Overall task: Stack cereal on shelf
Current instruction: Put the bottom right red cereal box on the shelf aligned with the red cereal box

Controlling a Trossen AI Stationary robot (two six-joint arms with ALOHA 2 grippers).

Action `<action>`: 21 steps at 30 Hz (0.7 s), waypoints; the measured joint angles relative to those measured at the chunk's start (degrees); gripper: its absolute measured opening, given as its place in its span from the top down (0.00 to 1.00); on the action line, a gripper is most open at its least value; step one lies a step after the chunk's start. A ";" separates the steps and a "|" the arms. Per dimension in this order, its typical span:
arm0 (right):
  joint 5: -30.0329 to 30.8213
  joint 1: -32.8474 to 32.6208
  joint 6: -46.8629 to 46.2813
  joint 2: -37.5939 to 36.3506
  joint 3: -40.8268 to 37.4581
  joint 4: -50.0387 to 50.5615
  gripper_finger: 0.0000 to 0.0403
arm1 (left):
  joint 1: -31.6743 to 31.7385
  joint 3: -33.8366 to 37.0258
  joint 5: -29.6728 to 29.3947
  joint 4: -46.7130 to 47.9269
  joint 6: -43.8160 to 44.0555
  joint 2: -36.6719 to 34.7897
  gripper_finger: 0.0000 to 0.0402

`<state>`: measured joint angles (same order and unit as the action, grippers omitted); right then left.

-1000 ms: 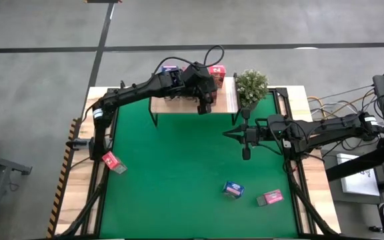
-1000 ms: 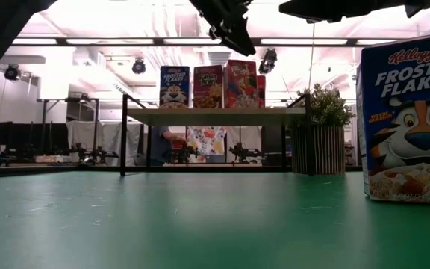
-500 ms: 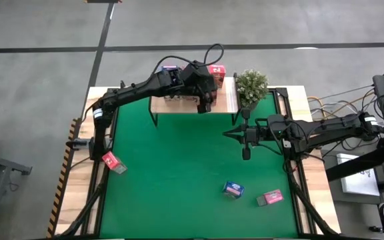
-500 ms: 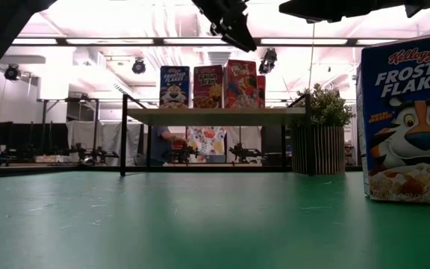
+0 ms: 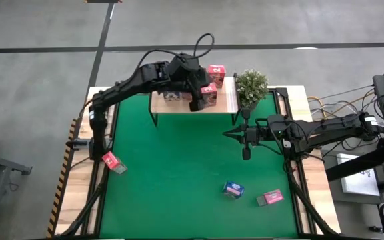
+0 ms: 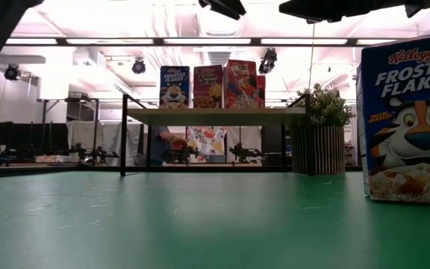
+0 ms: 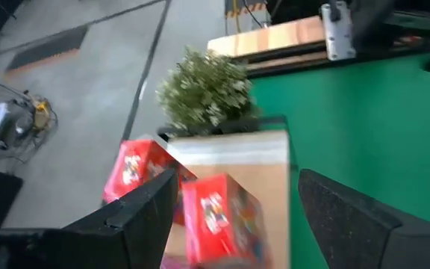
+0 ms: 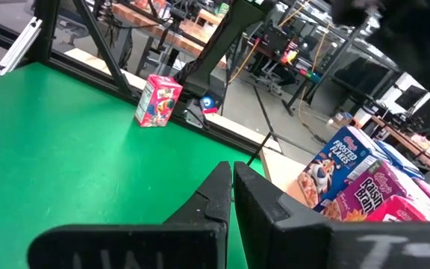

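the desk [image 5: 79, 200] of pale wood carries a green mat [image 5: 179, 167] over most of its top. at the far edge stands the shelf [image 5: 227, 101], a light board on thin black legs, with a small potted plant [image 5: 251, 85] just beside it.

the left arm reaches across the far side of the mat, and the left pincer [image 5: 199, 100] hangs over the shelf with its fingers spread wide and nothing between them. in the left wrist view a red cereal box [image 7: 219, 217] stands on the board between the two fingers, with another red box [image 7: 131, 170] behind it. the right arm lies over the right side of the mat, and the right pincer [image 5: 245, 153] hovers above the green with its fingers pressed together, empty.

seen level from the low view, a blue box [image 6: 174, 87], a purple-red box [image 6: 207, 87] and a red box [image 6: 241, 84] stand upright in a row on the shelf. three boxes lie or stand on the mat: one red box [image 5: 114, 162] near the left edge, and a blue one [image 5: 233, 189] and a pink one [image 5: 269, 197] near each other toward the near right, the blue one a frosted flakes box [image 6: 409, 119] close to the low camera.
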<state>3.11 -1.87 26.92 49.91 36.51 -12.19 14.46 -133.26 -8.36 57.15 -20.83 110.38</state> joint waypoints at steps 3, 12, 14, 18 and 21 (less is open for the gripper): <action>0.00 0.02 0.00 0.00 0.00 -0.02 0.98 | -1.43 2.32 -0.02 3.45 2.61 -2.53 0.37; 0.11 0.02 -0.55 0.07 -0.04 -0.41 0.98 | -9.86 26.87 0.09 -7.29 7.95 -16.86 0.42; 1.34 0.02 -1.35 0.07 -0.04 -0.86 0.98 | -12.14 35.27 -0.23 -14.34 8.29 -21.34 0.42; 5.51 0.13 -3.03 0.09 -0.07 -0.92 0.98 | -15.60 51.23 -2.07 -29.62 8.24 -29.51 0.42; 6.54 0.22 -4.04 0.33 -0.07 -0.96 0.98 | -17.17 61.35 -2.66 -40.01 8.32 -35.10 0.42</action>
<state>9.65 -1.65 22.88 50.24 36.45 -13.14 -2.70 -71.90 -11.03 17.14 -12.51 75.28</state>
